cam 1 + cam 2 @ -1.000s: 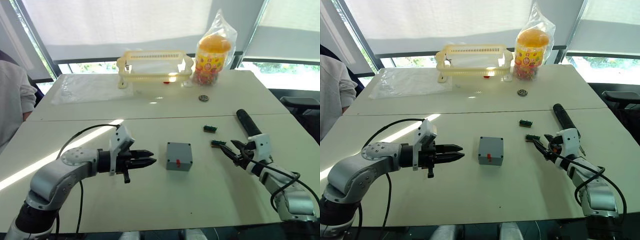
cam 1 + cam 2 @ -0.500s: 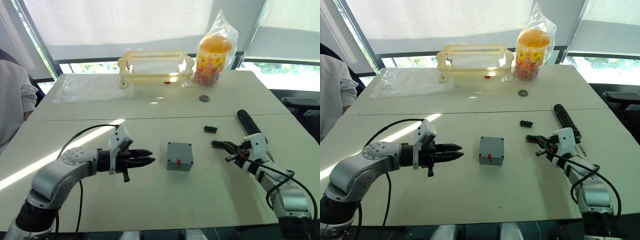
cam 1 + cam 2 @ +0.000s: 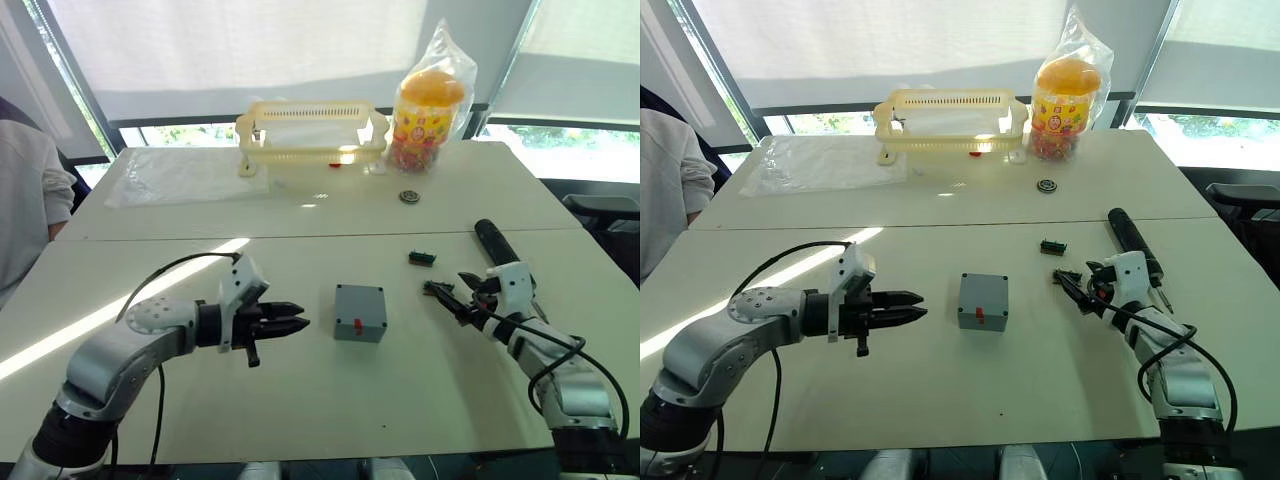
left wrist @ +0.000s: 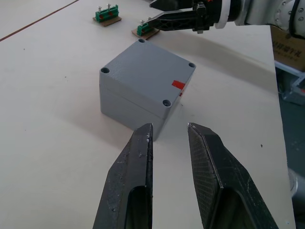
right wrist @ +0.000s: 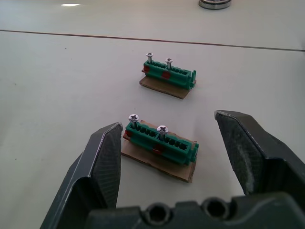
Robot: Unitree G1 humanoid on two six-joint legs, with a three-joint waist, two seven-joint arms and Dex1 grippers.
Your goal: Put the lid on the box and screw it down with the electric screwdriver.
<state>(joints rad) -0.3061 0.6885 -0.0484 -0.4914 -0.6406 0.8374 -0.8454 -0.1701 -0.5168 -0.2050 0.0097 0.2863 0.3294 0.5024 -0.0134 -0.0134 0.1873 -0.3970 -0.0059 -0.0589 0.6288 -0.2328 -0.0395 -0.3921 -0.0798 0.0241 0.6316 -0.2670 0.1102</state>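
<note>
The grey box (image 4: 128, 105) stands mid-table with the lid (image 4: 147, 67) lying flat on top, its corner screw holes showing and a small red part (image 4: 178, 84) at one edge. My left gripper (image 3: 298, 323) hovers just left of the box, pointing at it, open with a narrow gap and nothing between its fingers (image 4: 138, 157). The black electric screwdriver (image 3: 495, 243) lies at the right. My right gripper (image 5: 167, 121), beside the screwdriver, is wide open and points at the nearer green terminal block (image 5: 159, 138), which carries two screws.
A second green block (image 5: 169, 76) lies a little farther off. At the back stand a yellow slotted basket (image 3: 310, 130), a bagged candy jar (image 3: 428, 110), a clear plastic sheet (image 3: 180, 175) and a small round metal part (image 3: 407, 196). A person's sleeve (image 3: 25, 200) is at far left.
My right gripper has closed and opened again near the nearer green block, ending slightly closer to it. The left gripper and the box have stayed put.
</note>
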